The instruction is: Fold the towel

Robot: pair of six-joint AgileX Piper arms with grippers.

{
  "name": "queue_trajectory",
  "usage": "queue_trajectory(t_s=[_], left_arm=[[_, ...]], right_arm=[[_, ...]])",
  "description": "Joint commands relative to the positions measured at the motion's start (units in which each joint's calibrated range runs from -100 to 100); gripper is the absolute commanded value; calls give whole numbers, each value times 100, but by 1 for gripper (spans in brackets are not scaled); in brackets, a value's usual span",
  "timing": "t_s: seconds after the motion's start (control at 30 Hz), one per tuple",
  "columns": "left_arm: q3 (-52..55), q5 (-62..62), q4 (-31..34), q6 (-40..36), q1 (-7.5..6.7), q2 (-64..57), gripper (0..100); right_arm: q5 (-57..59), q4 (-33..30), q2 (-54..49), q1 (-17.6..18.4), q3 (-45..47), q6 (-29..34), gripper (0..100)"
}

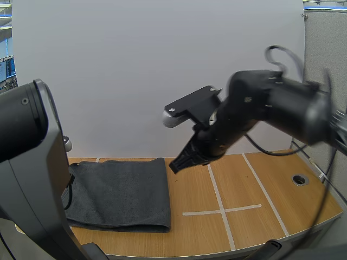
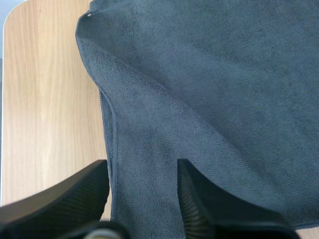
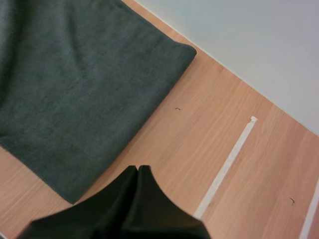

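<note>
The soft, limp towel (image 1: 122, 195) is judged best pinched at its layered edge, where the left gripper (image 2: 142, 169) is spread, while the right gripper (image 3: 138, 172) is pressed together.

My high camera looks forward and down over the desk (image 1: 195, 200) from behind; both wrist cameras sit close, facing down, sharing the towel (image 1: 122, 192) with it.
</note>
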Motion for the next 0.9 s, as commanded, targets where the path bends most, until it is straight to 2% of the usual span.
queue_trajectory(t_s=[0.0,0.17,0.37,0.47,0.6,0.87], left_arm=[[-50,111,-219,103,3,-48,68],[-50,27,-326,146,21,-48,64],[-170,86,-913,521,233,-282,59],[-569,575,-1025,521,321,-439,53],[-977,1312,-1287,510,413,-572,52],[-1085,1429,-1454,401,412,-864,52]], right_arm=[[-1620,-29,1516,-28,-202,-52,0],[-1681,236,2228,-201,-813,-52,0],[-1713,643,2473,-474,-1330,-393,0],[-1645,723,2526,-499,-1453,-449,0],[-1589,878,2539,-499,-1526,-459,0],[-1589,877,2539,-499,-1526,-481,0]])
